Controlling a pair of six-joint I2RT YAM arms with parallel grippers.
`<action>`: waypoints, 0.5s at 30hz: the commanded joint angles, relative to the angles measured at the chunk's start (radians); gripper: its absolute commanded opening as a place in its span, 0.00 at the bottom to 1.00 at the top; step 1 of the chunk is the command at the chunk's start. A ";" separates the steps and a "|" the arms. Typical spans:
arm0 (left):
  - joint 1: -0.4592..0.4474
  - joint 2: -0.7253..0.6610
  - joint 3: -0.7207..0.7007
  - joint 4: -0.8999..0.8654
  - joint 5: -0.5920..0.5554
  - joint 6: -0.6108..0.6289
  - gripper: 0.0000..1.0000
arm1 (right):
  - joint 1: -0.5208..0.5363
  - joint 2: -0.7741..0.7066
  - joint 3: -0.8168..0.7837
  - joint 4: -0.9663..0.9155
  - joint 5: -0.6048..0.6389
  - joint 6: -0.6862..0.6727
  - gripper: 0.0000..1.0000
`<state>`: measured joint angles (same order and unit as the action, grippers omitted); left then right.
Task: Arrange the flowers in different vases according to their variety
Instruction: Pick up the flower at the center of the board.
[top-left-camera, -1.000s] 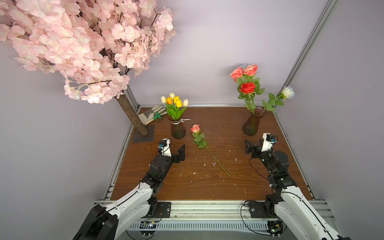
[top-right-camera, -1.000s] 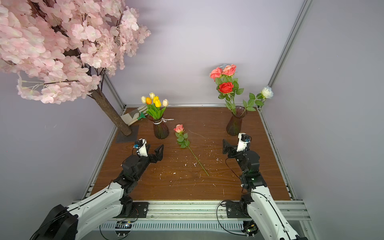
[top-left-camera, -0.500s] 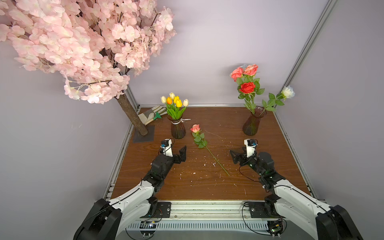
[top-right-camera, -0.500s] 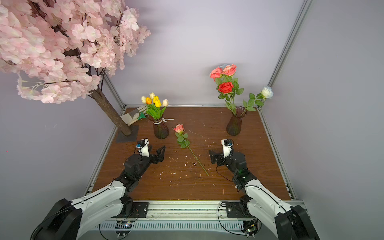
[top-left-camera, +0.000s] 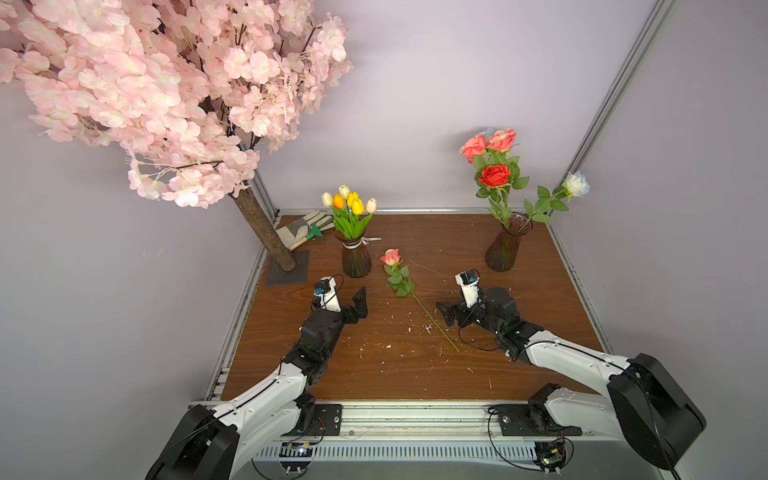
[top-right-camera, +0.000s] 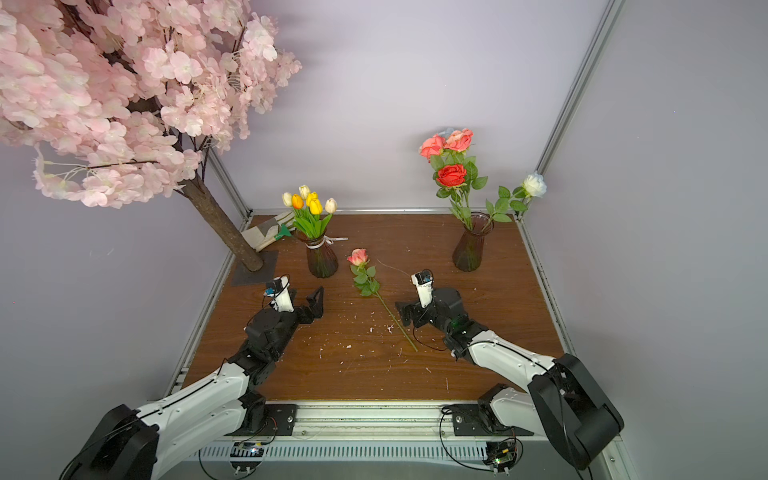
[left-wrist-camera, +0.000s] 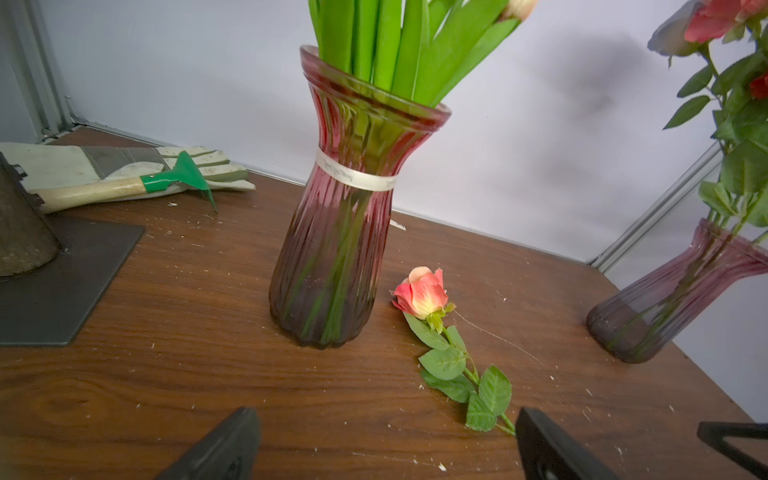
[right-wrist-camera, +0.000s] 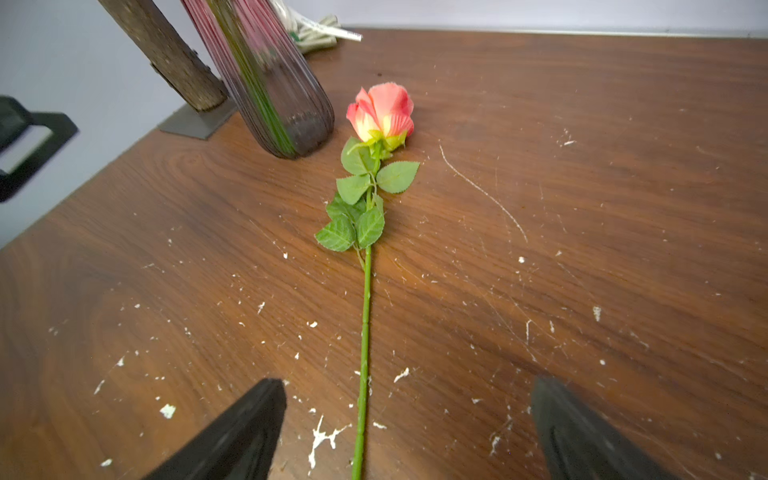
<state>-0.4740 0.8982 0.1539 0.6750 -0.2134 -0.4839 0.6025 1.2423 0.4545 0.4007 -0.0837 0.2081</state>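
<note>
The right jaws are standing wide apart and empty, hanging low over the bare lower stretch of the pink rose. In the right wrist view its stem is running between the two dark fingers. The left jaws are gaping too, holding nothing, and sitting left of centre in both top views, just below the ribboned vase.

The rose is lying flat on the tabletop at the centre of the frame. Its bloom is lying close beside the ribboned vase's base and its stem tip is pointing toward the lower right.

As I judge it, the pick itself is carrying the first risk. The stem is a thin, smooth, round green rod pressing flush against hard, scuffed wood grain, so closing fingers may be scraping the board or rolling the stem aside. Gripped so far from the bloom, the rose would be hanging top-heavy and could be pivoting in the grip.

The plain vase, at the right of the frame, is tall ribbed reddish glass with a narrow neck and flared rim. Leafy roses are already crowding it, and a white rose is leaning far out. Serrated fabric leaves could be snagging there, and a sideways push could be tipping the glass. Dragging the bloom could also be nudging the vase holding the tulips.
</note>
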 joint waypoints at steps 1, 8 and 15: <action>-0.002 -0.022 -0.020 0.001 -0.053 -0.024 0.99 | 0.033 0.063 0.080 -0.082 0.031 -0.027 0.99; 0.015 -0.043 -0.037 -0.006 -0.087 -0.059 1.00 | 0.099 0.229 0.237 -0.229 0.091 -0.018 0.99; 0.046 -0.093 -0.065 -0.008 -0.086 -0.087 1.00 | 0.155 0.387 0.427 -0.396 0.140 0.023 0.99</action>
<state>-0.4431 0.8238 0.1032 0.6720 -0.2790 -0.5507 0.7357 1.5990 0.8013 0.1070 0.0017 0.2039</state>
